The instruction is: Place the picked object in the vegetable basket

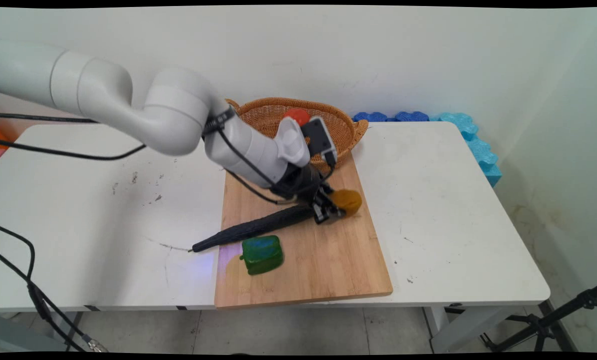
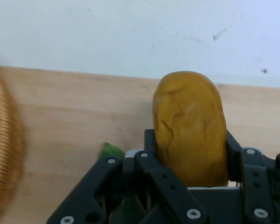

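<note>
1 yellow-brown potato-like object [image 2: 190, 133], clamped between the 2 fingers of the black gripper [image 1: 337, 206] low over the wooden cutting board [image 1: 323, 260]; green pepper [image 1: 261, 254] and dark cucumber [image 1: 250, 228] nearby on board, wicker basket [image 1: 343, 131] holding 1 red item [image 1: 297, 115] behind.

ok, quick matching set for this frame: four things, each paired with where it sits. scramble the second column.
Things:
1. yellow-brown potato
2. green pepper
3. red ball
4. dark cucumber

Places:
A. in the wicker basket
B. between the fingers of the gripper
C. half on the cutting board, tip out on the white table
D. near front left corner of the board

Pairs: 1-B, 2-D, 3-A, 4-C
</note>
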Available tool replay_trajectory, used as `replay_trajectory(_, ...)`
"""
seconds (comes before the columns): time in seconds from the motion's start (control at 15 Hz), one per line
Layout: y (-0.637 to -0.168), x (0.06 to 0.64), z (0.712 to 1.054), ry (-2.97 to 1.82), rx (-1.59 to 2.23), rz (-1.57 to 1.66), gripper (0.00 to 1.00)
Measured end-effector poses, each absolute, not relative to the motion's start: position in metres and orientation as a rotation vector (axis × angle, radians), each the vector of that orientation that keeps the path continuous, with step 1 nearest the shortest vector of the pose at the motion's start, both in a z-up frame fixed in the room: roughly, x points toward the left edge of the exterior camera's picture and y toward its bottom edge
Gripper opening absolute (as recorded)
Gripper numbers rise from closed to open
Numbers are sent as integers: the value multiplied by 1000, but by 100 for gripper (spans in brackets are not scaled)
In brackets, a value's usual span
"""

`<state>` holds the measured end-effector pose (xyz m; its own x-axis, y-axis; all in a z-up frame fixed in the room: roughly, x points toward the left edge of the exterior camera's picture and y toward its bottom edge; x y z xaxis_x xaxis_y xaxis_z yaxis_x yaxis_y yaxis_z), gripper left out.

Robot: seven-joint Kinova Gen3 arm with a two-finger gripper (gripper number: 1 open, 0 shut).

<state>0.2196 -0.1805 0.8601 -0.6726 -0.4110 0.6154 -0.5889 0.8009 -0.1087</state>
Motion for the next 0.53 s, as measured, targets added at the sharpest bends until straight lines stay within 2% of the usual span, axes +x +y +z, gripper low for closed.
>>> replay_trajectory(0.53,-234,246,901,-2363,745,519,0)
